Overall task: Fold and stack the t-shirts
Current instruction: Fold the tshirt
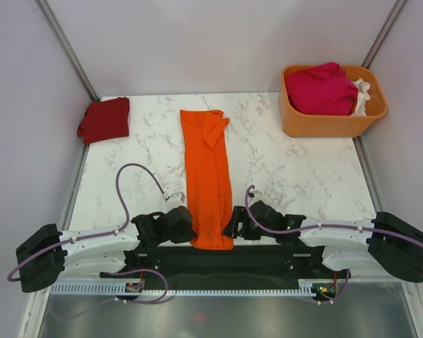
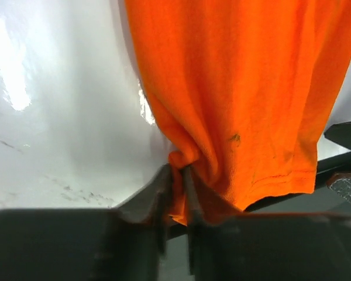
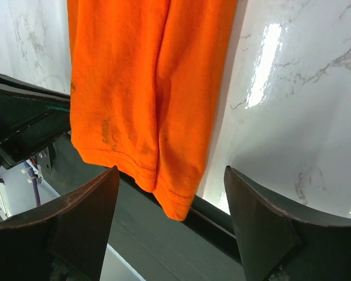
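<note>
The bright orange t-shirt [image 1: 208,176] lies as a long narrow strip down the middle of the table, its hem hanging over the near edge. My left gripper [image 1: 185,224] is shut on the hem's left corner [image 2: 181,193]. My right gripper [image 1: 234,224] is open just right of the hem, its jaws wide on either side of the shirt's right corner [image 3: 175,199] without touching it. A folded dark red t-shirt [image 1: 104,119] lies at the far left. A magenta t-shirt [image 1: 321,88] and a white one [image 1: 363,95] sit in the basket.
The orange plastic basket [image 1: 331,123] stands at the far right corner. The black mounting bar [image 1: 218,260] runs along the table's near edge [image 3: 164,234] under the hem. Walls close in on the left and right.
</note>
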`<state>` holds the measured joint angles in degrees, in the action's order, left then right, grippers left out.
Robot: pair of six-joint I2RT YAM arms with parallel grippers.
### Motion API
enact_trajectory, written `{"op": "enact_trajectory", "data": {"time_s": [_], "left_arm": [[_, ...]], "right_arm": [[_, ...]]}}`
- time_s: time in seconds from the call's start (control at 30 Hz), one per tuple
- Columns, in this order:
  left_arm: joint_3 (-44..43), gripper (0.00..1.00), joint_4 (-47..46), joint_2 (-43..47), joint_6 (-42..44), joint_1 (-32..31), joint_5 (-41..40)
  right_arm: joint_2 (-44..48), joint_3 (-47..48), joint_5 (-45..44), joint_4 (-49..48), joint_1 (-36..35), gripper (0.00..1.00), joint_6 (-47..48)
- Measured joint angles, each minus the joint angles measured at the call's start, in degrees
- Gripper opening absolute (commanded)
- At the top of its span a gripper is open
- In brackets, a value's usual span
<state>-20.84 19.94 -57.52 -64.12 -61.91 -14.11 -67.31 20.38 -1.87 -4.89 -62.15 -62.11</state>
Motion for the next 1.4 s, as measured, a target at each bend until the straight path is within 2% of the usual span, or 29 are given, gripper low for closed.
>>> {"op": "enact_trajectory", "data": {"time_s": [0.03, 0.1, 0.17, 0.4, 0.57, 0.73, 0.93, 1.03, 1.1, 1.17, 1.2, 1.23, 1.27, 1.3, 1.4], "left_arm": [[0.63, 0.02, -0.90, 0.24, -0.46, 0.02, 1.01], [2.03, 0.02, -2.32, 1.57, -1.25, 0.00, 2.71], [3.80, 0.02, -2.49, 4.37, -2.40, 0.00, 4.44], [6.12, 0.02, 3.34, 11.85, -6.93, -0.33, 7.39], [5.57, 0.02, 5.92, 10.23, -9.99, -0.42, 8.50], [5.03, 0.02, 6.86, 9.27, -10.97, -0.57, 8.74], [5.03, 0.02, 7.61, 9.33, -11.34, -0.59, 8.74], [5.03, 0.02, 7.76, 9.29, -11.37, -0.59, 8.74], [5.03, 0.02, 7.78, 9.22, -11.37, -0.59, 8.74], [5.03, 0.02, 7.78, 9.07, -11.37, -0.59, 8.74], [5.03, 0.02, 7.78, 9.03, -11.37, -0.59, 8.74], [5.03, 0.02, 7.80, 9.01, -11.37, -0.59, 8.74], [5.03, 0.02, 7.80, 9.01, -11.37, -0.59, 8.74], [5.03, 0.02, 7.82, 8.98, -11.37, -0.59, 8.76], [4.59, 0.02, 8.41, 8.74, -11.34, -0.59, 8.79]], "right_arm": [[-0.22, -0.07, 0.02, -0.31, 0.00, 0.74, -0.09], [-0.72, -0.35, 0.15, -0.90, 0.00, 0.64, -0.15], [-1.22, -0.87, 0.52, -1.64, -0.02, 0.62, -0.48], [-2.29, -1.84, 0.66, -4.87, -2.69, 0.63, -2.62], [-2.01, -2.99, 0.55, -6.64, -4.79, 0.64, -4.96], [-1.27, -4.33, 0.39, -3.87, -8.74, 0.66, -7.06], [-0.20, -5.35, -3.87, -3.17, -11.67, 0.70, -9.77], [-0.44, -5.35, -4.72, -3.50, -12.07, 0.68, -10.47], [-1.16, -5.35, -5.11, -4.20, -12.22, 0.62, -10.75], [-2.32, -5.29, -5.35, -4.98, -12.33, 0.44, -10.80], [-2.93, -5.29, -5.53, -5.07, -12.37, 0.35, -10.84], [-3.67, -5.27, -5.64, -5.27, -12.37, 0.15, -10.67], [-4.28, -5.25, -5.70, -5.27, -12.37, 0.06, -10.16], [-4.68, -5.25, -5.75, -5.20, -12.37, 0.00, -10.14], [-4.37, -5.25, -5.88, -4.68, -12.37, 0.00, -10.21]]}}
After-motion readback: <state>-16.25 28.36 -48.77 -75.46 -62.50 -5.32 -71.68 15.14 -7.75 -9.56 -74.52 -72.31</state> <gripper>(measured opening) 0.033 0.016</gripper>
